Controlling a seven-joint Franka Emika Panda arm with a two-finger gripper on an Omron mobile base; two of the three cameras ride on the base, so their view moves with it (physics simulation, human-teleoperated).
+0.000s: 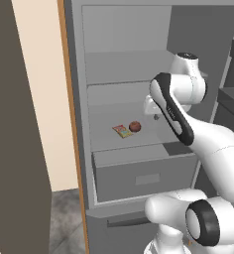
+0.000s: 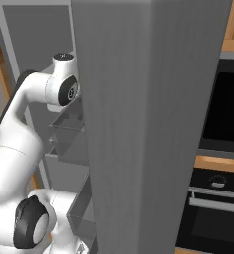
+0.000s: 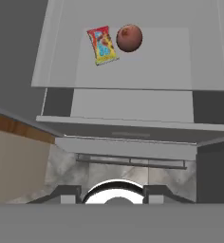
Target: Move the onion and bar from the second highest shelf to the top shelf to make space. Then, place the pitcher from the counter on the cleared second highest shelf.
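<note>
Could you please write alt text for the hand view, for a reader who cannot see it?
An onion and a yellow-red bar lie close together on a pale-grey fridge shelf, seen from above. A grey drawer box sits below the shelf.

Your left base view looks forward from behind the arm into the open fridge, at the second highest shelf point(image 1: 139, 141). Your right base view sits close against the fridge's open grey door. Your hand view looks steeply down on that same shelf point(image 3: 133, 66), from well above.
</note>
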